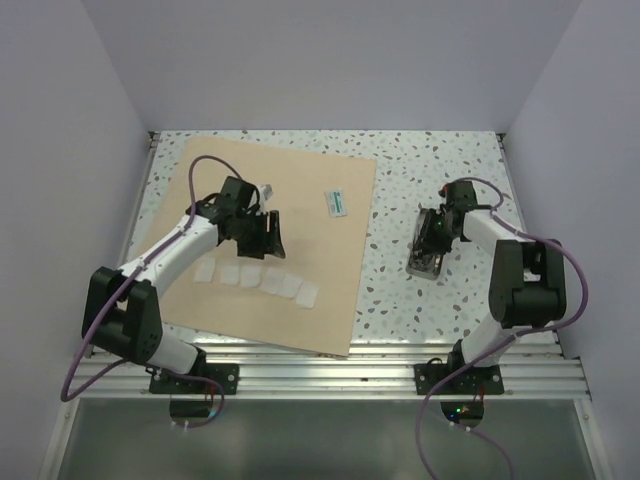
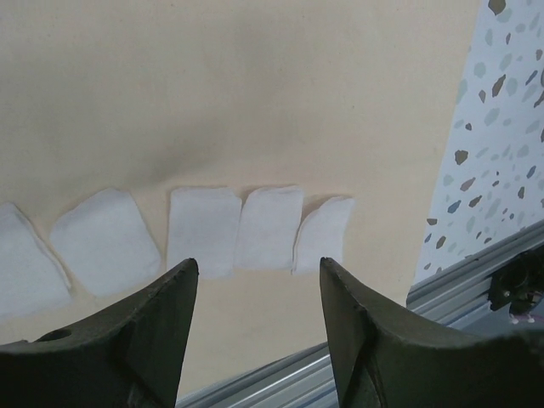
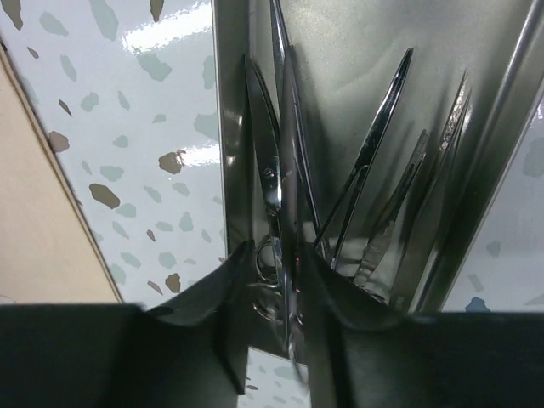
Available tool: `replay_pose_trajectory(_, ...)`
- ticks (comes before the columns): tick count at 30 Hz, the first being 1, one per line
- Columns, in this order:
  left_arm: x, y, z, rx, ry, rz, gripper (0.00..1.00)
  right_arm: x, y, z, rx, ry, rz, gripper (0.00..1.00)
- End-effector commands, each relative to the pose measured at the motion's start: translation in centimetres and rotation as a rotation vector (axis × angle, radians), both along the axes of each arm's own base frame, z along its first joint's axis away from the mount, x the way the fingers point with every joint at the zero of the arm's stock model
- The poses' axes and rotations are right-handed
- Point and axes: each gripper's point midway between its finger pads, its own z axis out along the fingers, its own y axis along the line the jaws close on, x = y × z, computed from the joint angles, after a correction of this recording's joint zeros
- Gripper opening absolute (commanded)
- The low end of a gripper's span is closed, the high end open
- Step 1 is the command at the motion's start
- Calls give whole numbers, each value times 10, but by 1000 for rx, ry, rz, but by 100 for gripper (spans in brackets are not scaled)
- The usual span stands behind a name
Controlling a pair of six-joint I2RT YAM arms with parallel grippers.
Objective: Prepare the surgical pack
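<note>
The tan wrap sheet (image 1: 300, 190) (image 2: 255, 102) lies flat on the left half of the table. Several white gauze squares (image 1: 262, 281) (image 2: 202, 229) sit in a row near its front edge. My left gripper (image 1: 268, 236) (image 2: 259, 265) hovers open just behind that row, holding nothing. The steel tray (image 1: 428, 262) (image 3: 229, 127) stands on the speckled tabletop right of the sheet, with scissors (image 3: 270, 170) and forceps (image 3: 374, 144) lying in it. My right gripper (image 1: 432, 236) (image 3: 276, 255) is inside the tray, its jaws slightly parted on either side of the scissors' ring handles.
A small white packet with a teal label (image 1: 336, 203) lies on the sheet's far right part. The aluminium rail (image 1: 330, 365) (image 2: 459, 289) runs along the near edge. White walls close in the table on three sides.
</note>
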Motion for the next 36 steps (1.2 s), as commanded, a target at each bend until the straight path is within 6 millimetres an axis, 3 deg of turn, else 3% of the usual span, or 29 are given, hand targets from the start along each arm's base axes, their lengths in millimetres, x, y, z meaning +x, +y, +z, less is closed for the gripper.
replay_pose_trajectory(1, 17, -3, 9, 63, -28, 50, 63, 20, -2, 17, -11, -42, 5, 34)
replay_pose_trajectory(3, 14, -6, 10, 90, -19, 75, 62, 19, -6, 19, -33, -21, -10, 48)
replay_pose_trajectory(9, 6, -30, 11, 176, -42, 49, 61, 15, -24, 42, -128, 3, -49, 65)
replay_pose_trajectory(16, -16, -60, -2, 361, -36, 5, 57, -2, -35, 79, -184, 16, -88, 68)
replay_pose_trajectory(21, -40, -75, -12, 418, -12, 15, 56, -14, -13, 97, -105, -23, -90, 68)
replay_pose_trajectory(23, -43, -67, -12, 432, -10, 54, 57, -21, -1, 101, -63, -33, -51, 68)
replay_pose_trajectory(27, -45, -24, -12, 443, -10, 117, 56, -37, 26, 105, -9, -40, 52, 69)
replay_pose_trajectory(28, -38, -6, -13, 435, 4, 161, 56, -42, 31, 105, 5, -41, 69, 69)
replay_pose_trajectory(31, -31, 24, -13, 391, -16, 159, 56, -53, 53, 111, 56, -57, 140, 70)
replay_pose_trajectory(32, -23, 44, -14, 398, -21, 195, 56, -55, 58, 111, 67, -58, 153, 71)
replay_pose_trajectory(36, -7, 75, -7, 433, -53, 229, 54, -62, 69, 111, 100, -54, 194, 73)
